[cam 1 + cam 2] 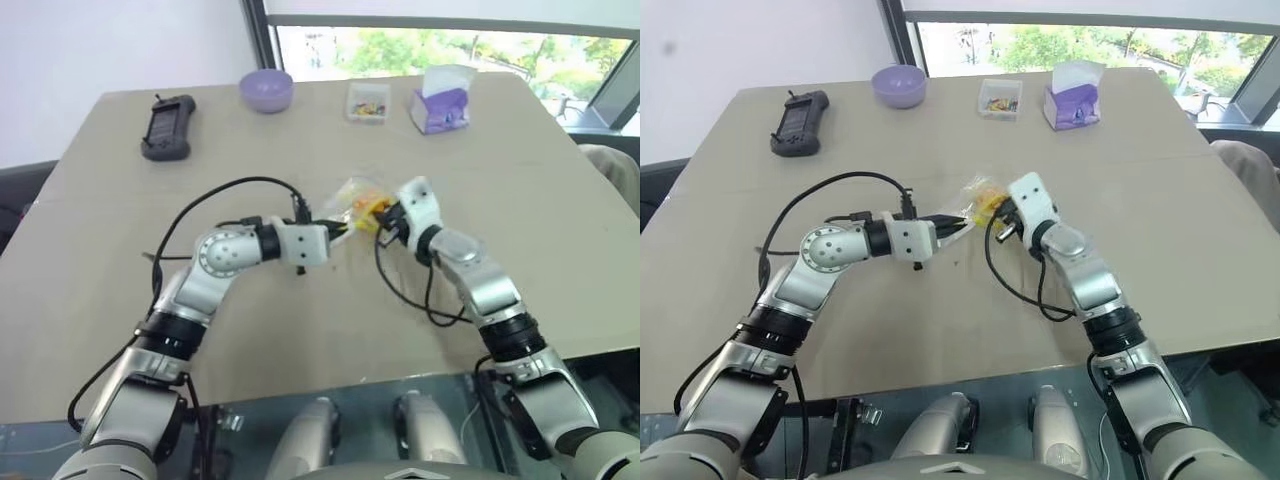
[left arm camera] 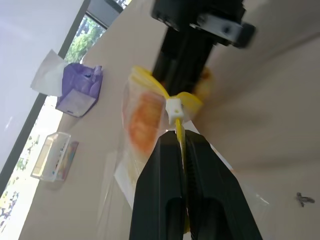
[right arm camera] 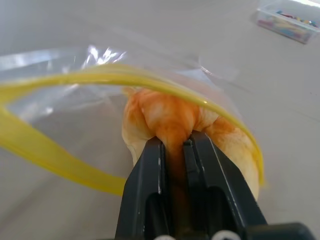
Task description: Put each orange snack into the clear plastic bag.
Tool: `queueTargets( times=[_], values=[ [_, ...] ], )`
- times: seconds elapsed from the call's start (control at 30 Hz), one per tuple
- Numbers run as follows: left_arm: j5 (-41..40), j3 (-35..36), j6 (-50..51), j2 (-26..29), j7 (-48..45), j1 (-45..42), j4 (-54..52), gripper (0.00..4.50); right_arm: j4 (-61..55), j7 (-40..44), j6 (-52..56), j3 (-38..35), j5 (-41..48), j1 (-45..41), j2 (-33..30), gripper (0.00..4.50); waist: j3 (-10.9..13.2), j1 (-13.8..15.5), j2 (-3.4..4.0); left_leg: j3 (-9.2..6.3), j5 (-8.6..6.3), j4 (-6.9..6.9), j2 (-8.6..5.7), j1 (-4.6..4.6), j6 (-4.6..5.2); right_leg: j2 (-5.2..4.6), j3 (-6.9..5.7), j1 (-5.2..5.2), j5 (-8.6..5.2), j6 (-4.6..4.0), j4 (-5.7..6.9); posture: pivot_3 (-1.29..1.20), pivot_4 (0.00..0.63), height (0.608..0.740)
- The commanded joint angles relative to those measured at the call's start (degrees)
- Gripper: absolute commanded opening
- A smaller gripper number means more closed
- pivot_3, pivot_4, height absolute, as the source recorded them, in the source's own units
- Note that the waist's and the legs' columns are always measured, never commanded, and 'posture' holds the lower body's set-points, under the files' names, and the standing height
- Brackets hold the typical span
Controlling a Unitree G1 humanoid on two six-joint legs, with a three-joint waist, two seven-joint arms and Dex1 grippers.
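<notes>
Left fingers (image 2: 182,165) clamped on bag (image 2: 131,150) strip, right fingers (image 3: 172,165) pinching snack (image 3: 170,117) inside bag mouth, above table (image 1: 560,250).

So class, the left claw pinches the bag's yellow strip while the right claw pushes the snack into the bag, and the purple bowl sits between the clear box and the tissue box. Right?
One mistake: the bowl is not between them. In the left eye view it stands left of the clear box, with the tissue box to the right. The left claw does pinch the bag's strip, and the right claw pushes the snack in.
</notes>
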Motion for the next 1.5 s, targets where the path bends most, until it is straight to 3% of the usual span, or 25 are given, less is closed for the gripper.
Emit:
queueTargets(
  times=[0.03,0.27,0.47,0.6,0.9,1.37,1.47,1.5],
  values=[
    [0.2,1.6,0.6,0.6,1.4,0.4,-3.9,0.0,2.6,-0.2,-8.8,4.1,-7.2,-2.0,-3.1,0.36,0.0,-0.1,0.0,0.0,0.0,0.0,0.0,0.0,0.0,0.0,0.0,0.0,0.0,0.0,0.0,0.0,0.15,0.74],
    [2.0,2.0,1.8,1.5,3.1,1.8,-4.6,0.0,7.6,2.2,-15.7,6.6,-13.0,-1.8,-7.3,0.36,0.0,-0.1,-0.01,0.0,0.0,0.0,0.02,0.03,0.0,0.03,0.0,0.02,0.0,0.0,0.01,0.0,0.15,0.74],
    [3.5,2.0,2.8,1.9,4.9,2.4,-4.8,0.0,-0.2,6.5,-2.0,-5.7,4.3,0.7,1.8,0.36,0.0,0.0,-0.03,-0.03,0.0,0.0,0.05,0.04,0.0,0.04,-0.01,0.05,0.0,0.0,0.02,0.0,0.15,0.74],
    [4.0,1.8,2.5,1.9,5.4,2.5,-4.6,0.0,-5.5,8.9,6.7,-10.0,12.0,0.9,5.7,0.36,0.0,-0.1,-0.01,-0.03,0.0,0.0,0.06,0.03,0.0,0.04,0.0,0.03,0.0,0.0,0.02,0.0,0.15,0.74],
    [2.8,1.2,-1.7,3.8,3.4,2.6,-3.9,0.0,-6.8,10.2,14.0,-15.0,19.3,-1.6,5.8,0.36,0.0,0.0,0.0,-0.03,0.0,-0.01,0.03,0.02,0.0,0.02,-0.01,0.02,0.0,0.0,0.02,0.0,0.15,0.74],
    [-3.9,1.6,0.8,0.9,-0.4,2.1,-7.0,0.0,5.5,8.1,1.0,-10.8,12.5,-6.3,8.0,0.36,0.0,-0.2,0.0,-0.02,0.0,-0.01,0.04,0.02,0.0,0.02,0.0,0.01,0.0,0.0,0.03,0.0,0.15,0.74],
    [-5.3,3.2,5.9,0.4,0.5,1.8,-7.5,0.0,5.6,6.8,-1.9,-10.0,9.9,-6.6,6.7,1.21,0.0,-0.1,0.0,-0.03,0.0,-0.01,0.04,0.02,0.0,0.02,-0.01,0.01,0.0,0.0,0.02,0.0,0.15,0.74],
    [-5.3,3.7,7.5,0.3,1.1,1.5,-7.2,0.0,4.6,7.1,-2.2,-10.0,9.6,-6.5,6.0,1.73,0.0,-0.1,0.0,-0.03,0.0,-0.01,0.04,0.02,0.0,0.02,-0.01,0.01,0.0,0.0,0.02,0.0,0.15,0.74]
  ],
)
